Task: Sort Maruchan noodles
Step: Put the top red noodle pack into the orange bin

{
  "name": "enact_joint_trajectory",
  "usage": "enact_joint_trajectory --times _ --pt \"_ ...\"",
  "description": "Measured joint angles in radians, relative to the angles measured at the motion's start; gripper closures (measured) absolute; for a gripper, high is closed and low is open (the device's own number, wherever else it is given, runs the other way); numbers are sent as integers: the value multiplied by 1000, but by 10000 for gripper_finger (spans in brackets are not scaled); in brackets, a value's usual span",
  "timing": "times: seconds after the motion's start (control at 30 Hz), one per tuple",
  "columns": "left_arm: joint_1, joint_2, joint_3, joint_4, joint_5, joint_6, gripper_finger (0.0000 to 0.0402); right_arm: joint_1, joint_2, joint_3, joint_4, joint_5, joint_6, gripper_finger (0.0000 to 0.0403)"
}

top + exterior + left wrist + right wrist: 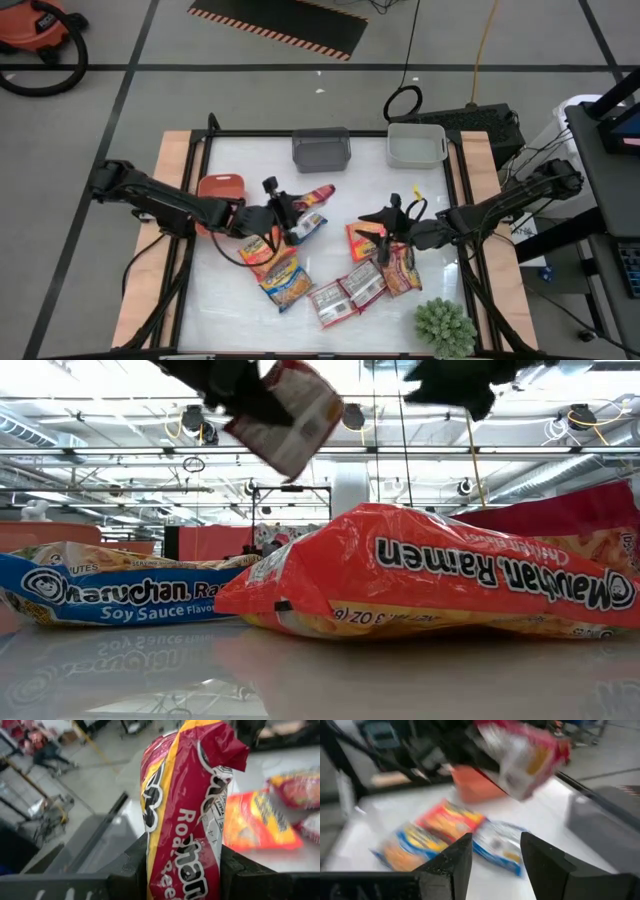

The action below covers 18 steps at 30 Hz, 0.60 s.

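Note:
My left gripper (296,204) is shut on a red-trimmed Maruchan noodle packet (185,810), which is up in the air over the table's middle (290,410). My right gripper (492,860) is open and has nothing between its fingers. It hovers above an orange packet (362,240) at the middle right. Several more packets lie flat on the white tabletop: a blue-trimmed one (311,225), orange ones (262,250) (285,285) (400,268) and silvery ones (330,300) (362,285). My left gripper pinches the red packet's near end (156,865) between its two fingers, and the wrapper bunches narrow there. The fingers come from the table's left, almost level. The rest of the packet sticks out past the fingertips, tilted and lifted clear of the table.
A grey bin (321,148) and a white bin (416,145) stand at the table's far edge. A red bin (222,188) sits at the left, under my left arm. A small green plant (445,328) stands at the near right corner.

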<state>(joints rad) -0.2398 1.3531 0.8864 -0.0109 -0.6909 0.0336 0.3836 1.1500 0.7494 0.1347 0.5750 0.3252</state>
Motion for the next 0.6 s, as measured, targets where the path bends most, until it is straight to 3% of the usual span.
enact_joint_trajectory --times 0.17,0.27,0.6 --pt "-3 -61 -1 -150 -29 -104 269 13 34 0 279 -107 -59 241" --pt "0 -62 -1 -192 -48 -145 269 29 69 0 383 -107 -105 241" --pt "5 -59 -1 -446 -64 -373 269 15 168 0 483 -103 -129 241"
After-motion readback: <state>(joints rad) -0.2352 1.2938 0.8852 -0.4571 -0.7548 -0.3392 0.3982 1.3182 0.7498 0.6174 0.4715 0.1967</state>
